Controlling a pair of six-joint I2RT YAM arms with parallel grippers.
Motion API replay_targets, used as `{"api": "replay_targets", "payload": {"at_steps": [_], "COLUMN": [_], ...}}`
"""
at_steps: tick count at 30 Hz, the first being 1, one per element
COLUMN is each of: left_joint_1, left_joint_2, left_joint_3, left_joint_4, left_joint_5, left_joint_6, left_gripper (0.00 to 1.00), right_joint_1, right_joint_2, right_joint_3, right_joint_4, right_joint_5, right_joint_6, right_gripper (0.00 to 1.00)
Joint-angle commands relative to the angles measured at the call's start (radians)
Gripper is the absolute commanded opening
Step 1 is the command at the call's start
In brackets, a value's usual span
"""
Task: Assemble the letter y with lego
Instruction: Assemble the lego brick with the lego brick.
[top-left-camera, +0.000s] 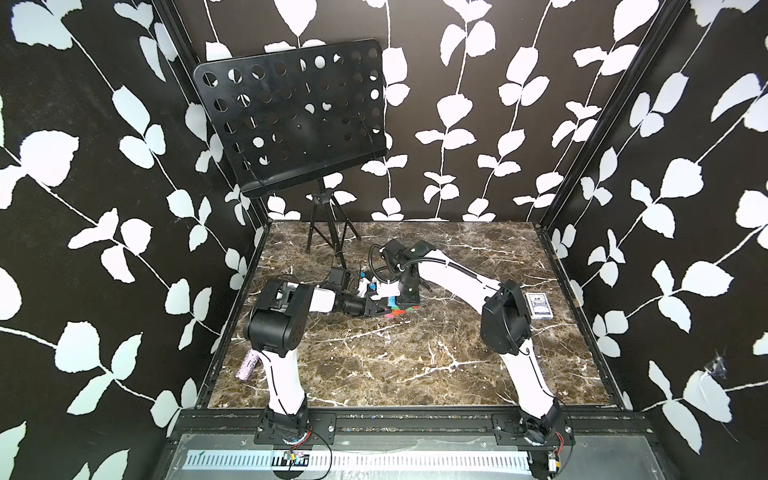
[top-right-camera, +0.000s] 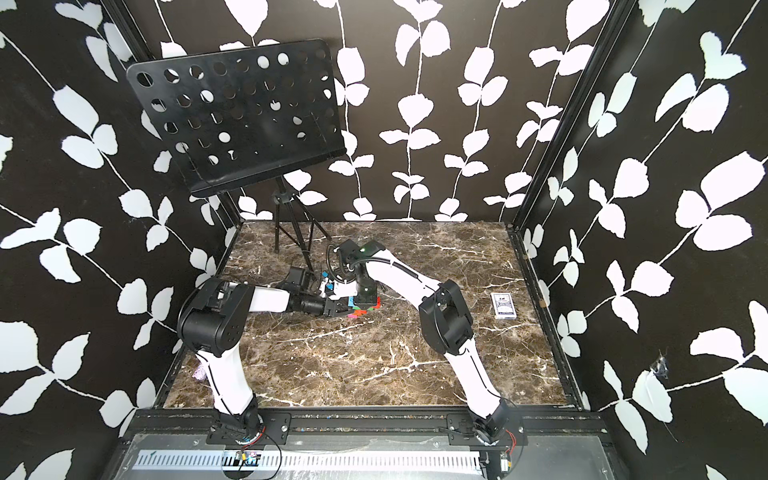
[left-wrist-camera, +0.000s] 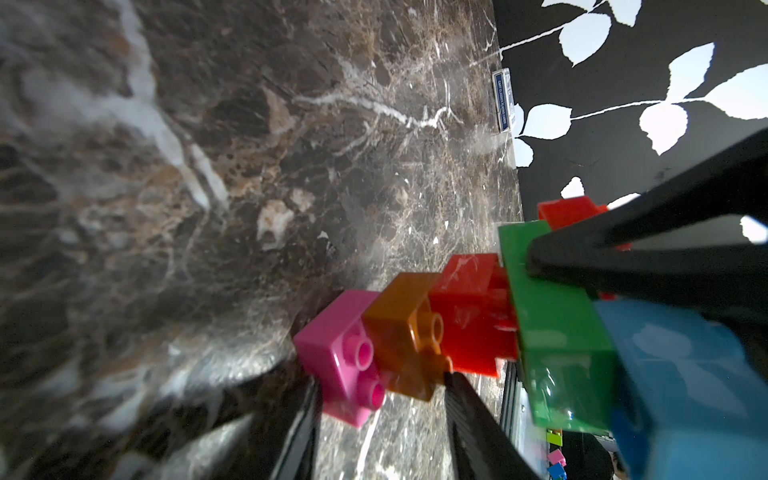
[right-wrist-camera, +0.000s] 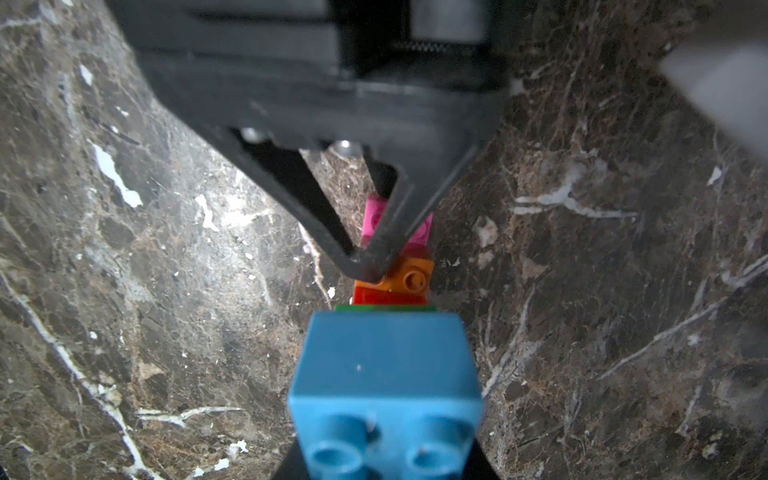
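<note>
The letter y hangs just above the marble table at mid-table, held from both sides. In the left wrist view its stem runs pink brick, orange brick, red brick up to the green bar, with a blue tip and a red tip. My left gripper is shut on the pink and orange stem end. My right gripper comes from above, shut on the blue brick against the green bar.
A black perforated music stand on a tripod stands at the back left. A blue card box lies near the right edge. A patterned pinkish tube lies by the left arm's base. Black leaf-patterned walls enclose the table.
</note>
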Motion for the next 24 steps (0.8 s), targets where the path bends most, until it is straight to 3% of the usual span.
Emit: {"api": "replay_targets", "payload": {"at_steps": [1, 24], "left_joint_1": [-0.011, -0.011], "left_joint_2": [0.075, 0.076], "left_joint_3": [-0.042, -0.039], "left_joint_4": [-0.144, -0.149], "left_joint_5": [-0.221, -0.223], "left_joint_6": [0.0, 0.001], "left_gripper": [0.48, 0.48], "right_joint_1": [0.009, 0.029], "right_joint_2": [0.032, 0.11], "right_joint_3": [0.02, 0.068], "right_joint_4": [-0.053, -0.092], "right_joint_5": [0.001, 0.03], "right_joint_6": [-0.001, 0.05], "right_gripper": [0.21, 0.19]}}
